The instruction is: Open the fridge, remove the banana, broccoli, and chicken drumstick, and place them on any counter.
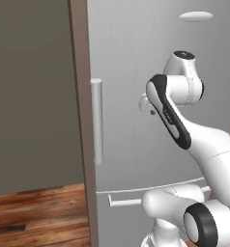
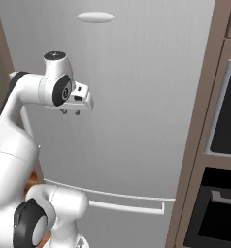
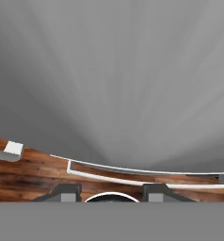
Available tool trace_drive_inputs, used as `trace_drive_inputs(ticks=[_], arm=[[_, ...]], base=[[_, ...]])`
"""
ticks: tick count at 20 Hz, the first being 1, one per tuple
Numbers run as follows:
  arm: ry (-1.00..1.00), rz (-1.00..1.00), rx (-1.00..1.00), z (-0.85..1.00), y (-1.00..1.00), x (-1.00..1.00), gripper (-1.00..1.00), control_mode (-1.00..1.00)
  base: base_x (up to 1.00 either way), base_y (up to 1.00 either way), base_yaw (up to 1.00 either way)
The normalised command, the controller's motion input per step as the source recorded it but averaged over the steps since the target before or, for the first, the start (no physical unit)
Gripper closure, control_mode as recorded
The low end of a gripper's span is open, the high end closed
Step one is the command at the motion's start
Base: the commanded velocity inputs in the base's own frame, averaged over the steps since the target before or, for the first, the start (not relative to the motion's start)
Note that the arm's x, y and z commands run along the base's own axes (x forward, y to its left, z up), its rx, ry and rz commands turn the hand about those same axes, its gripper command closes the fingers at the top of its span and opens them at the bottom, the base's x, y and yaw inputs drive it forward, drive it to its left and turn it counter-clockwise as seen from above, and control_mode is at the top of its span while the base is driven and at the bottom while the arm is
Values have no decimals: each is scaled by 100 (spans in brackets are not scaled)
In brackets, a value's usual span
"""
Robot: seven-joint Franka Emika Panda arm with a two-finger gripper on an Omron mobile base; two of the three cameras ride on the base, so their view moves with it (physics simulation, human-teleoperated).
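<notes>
Gripper (image 2: 71, 112) points down, fingers parted with nothing between them, close in front of the shut fridge (image 2: 137, 97) door. Beneath the fingertips runs the drawer handle (image 3: 147, 181); the vertical bar handle (image 1: 96, 120) stands off to their side.

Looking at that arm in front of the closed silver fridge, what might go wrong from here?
The fridge door is shut, and the gripper hangs in front of the door face, pointing down, away from the vertical handle. It may brush the door while swinging across to that handle. Its jaws stand only partly apart and hold nothing; if they do not widen, they may bump the bar instead of closing around it. The bulky shoulder sits near the drawer handle and could knock it.
</notes>
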Motion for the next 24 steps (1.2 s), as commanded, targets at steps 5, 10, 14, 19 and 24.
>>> trace_drive_inputs(ticks=[5,10,14,19,24], arm=[[0,0,0,0,0,0,-100,100],[0,0,0,0,0,0,-100,100],[0,0,0,0,0,0,-100,100],[0,0,0,0,0,0,-100,100],[0,0,0,0,0,0,-100,100]], base=[[-1,1,0],[-36,40,0],[-48,66,0],[-36,58,0],[-72,10,-2]])
